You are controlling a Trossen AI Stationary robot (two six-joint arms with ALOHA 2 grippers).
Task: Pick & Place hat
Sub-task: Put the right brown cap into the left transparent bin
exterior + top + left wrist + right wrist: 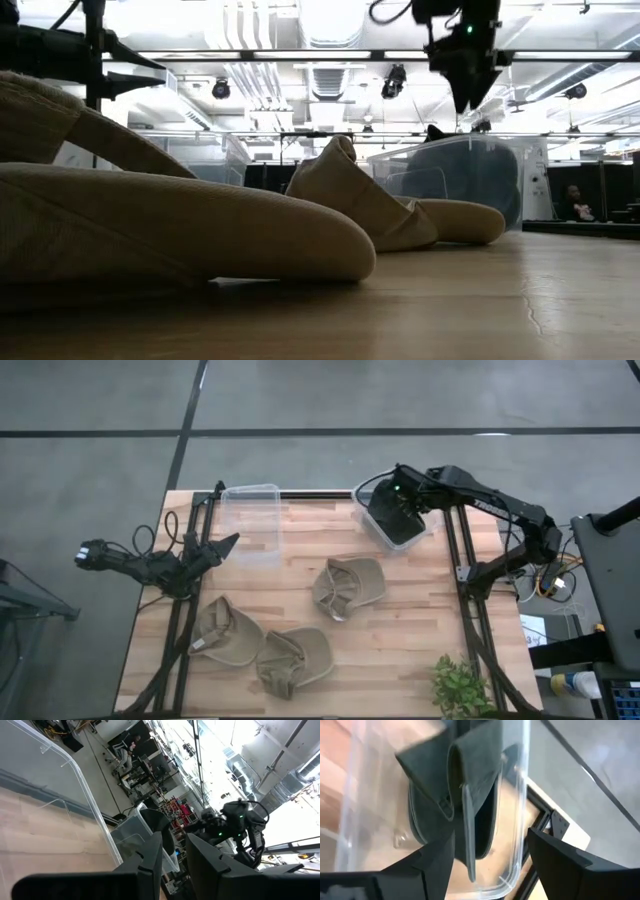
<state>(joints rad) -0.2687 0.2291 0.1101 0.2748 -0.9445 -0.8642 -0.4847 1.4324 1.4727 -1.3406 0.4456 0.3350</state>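
Dark hat (392,520) inside clear bin (364,498)

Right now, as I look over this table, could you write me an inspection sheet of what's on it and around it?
Surface: wooden table, no spills seen.
Job's things: three tan hats lie loose on the wood; a dark hat sits inside the clear bin at the far right.
Clutter: a second clear bin at the far left, nothing seen inside; a green plant at the near right edge.
Grippers: right gripper open above the bin with the dark hat; left gripper open, beside the second bin.
Cables: loose wires off the right side.
Surroundings: grey floor; a person in the room behind.
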